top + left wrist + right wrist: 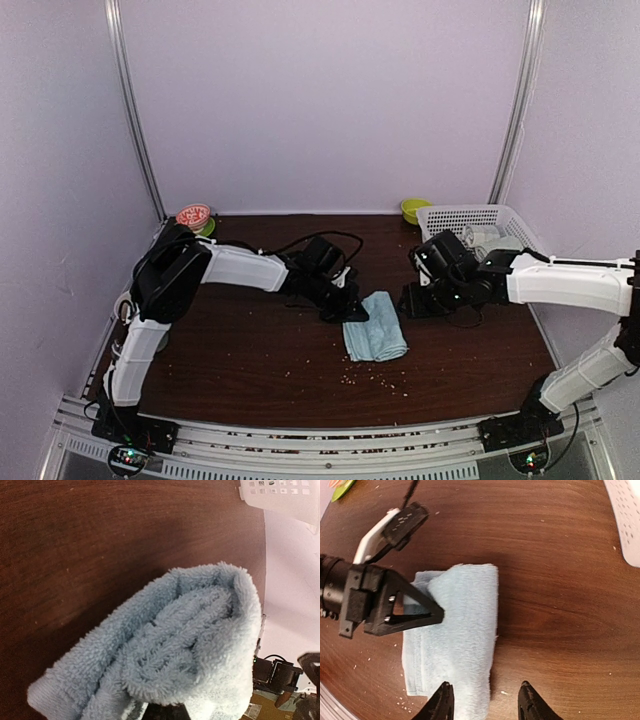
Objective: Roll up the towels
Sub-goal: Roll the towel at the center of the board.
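The light blue towel (375,340) lies folded in a long strip on the dark wooden table, and it also shows in the right wrist view (465,640). My left gripper (348,312) sits at the towel's far left corner, its fingers (427,615) closed to a point over a fold of cloth. In the left wrist view the bunched towel (170,650) fills the lower middle of the frame and hides the fingers. My right gripper (485,702) is open, spanning the towel's right edge from above, not touching it. A pale cloth (487,240) lies in the basket, partly hidden by the right arm.
A white slotted basket (470,213) stands at the back right, with a green bowl (413,208) beside it. A red-patterned bowl (193,215) sits at the back left. Crumbs (385,375) are scattered in front of the towel.
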Motion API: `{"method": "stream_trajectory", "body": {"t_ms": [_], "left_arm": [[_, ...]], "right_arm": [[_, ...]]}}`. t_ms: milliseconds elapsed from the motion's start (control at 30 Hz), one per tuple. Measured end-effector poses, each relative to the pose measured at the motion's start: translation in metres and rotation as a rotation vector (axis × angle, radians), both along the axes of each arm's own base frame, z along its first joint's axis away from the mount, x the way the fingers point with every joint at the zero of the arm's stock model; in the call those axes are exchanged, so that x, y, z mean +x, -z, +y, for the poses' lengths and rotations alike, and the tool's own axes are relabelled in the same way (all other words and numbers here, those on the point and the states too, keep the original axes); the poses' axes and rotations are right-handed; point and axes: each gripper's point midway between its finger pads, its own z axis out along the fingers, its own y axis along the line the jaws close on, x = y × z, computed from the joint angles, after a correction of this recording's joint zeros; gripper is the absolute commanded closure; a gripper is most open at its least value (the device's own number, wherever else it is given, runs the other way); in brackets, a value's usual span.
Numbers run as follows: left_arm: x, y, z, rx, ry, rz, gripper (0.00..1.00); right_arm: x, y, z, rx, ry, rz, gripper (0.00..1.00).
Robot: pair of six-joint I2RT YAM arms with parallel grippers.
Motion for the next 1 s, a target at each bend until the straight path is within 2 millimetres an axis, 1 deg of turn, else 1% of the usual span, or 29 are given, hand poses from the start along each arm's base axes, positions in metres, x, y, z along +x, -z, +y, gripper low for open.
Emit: {"method": "stream_trajectory", "body": {"t_ms": [100,167,367,467,533,767,933,1000], "left_arm": [[0.001,0.000,-0.001,-0.001,-0.001,0.000,1.00],[0.001,0.001,-0.001,-0.002,0.000,0.001,1.00],[0.001,0.001,-0.001,-0.002,0.000,0.002,1.00],[0.001,0.001,-0.001,-0.002,0.000,0.002,1.00],[0.001,0.001,-0.001,-0.002,0.000,0.002,1.00],[0.000,0.001,-0.001,-0.004,0.003,0.004,1.00],[-0.002,0.002,0.001,-0.004,0.004,0.005,1.00],[-0.004,0.003,0.004,0.003,0.003,0.009,0.95]], "right_arm": [[0.007,0.012,-0.024,0.032,0.087,0.024,0.57],[0.008,0.024,-0.032,0.026,0.116,0.058,0.57],[0.008,0.057,-0.021,0.042,0.114,0.145,0.57],[0.008,0.067,-0.015,0.061,0.107,0.172,0.56],[0.008,0.069,-0.010,0.078,0.096,0.180,0.55],[0.010,0.064,0.002,0.130,0.065,0.179,0.53],[0.011,0.065,0.014,0.136,0.039,0.192,0.53],[0.010,0.066,0.019,0.135,0.029,0.196,0.52]]}}
